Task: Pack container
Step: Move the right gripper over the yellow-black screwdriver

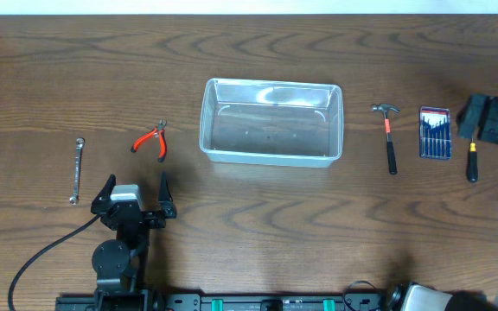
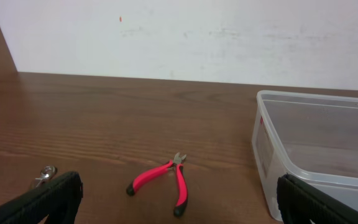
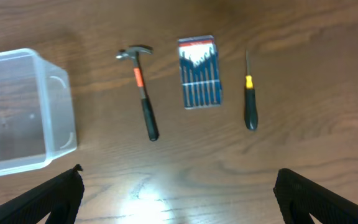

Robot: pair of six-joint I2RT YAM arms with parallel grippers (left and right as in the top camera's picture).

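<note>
Wrench (image 1: 76,170): flat on the wooden table (image 1: 258,233), far left of the container, the outermost thing on that side.
Pliers (image 1: 151,140): red-handled, lying flat to the left of the container, between it and the wrench, touching neither.
Hammer (image 1: 388,136): just right of the container and apart from it; head away from the arms' bases, black grip with an orange band.
Screwdriver-set case (image 1: 435,133): small, blue, flat, right of the container just beyond the hammer.
Screwdriver (image 1: 471,161): black and yellow handle, farthest right of the container, beside the case.
Container (image 1: 269,157): near the table's middle, upright with its mouth up; clear, colourless, rectangular, rounded corners, a rim all round, wood grain showing through its floor.
Left gripper (image 1: 137,179): left of the container and nearer the arm bases than the pliers; jaws spread wide, nothing between them, touching nothing.
Right gripper (image 3: 178,174): right of the container, over the case and screwdriver; fingers (image 3: 48,199) wide apart, holding nothing.
</note>
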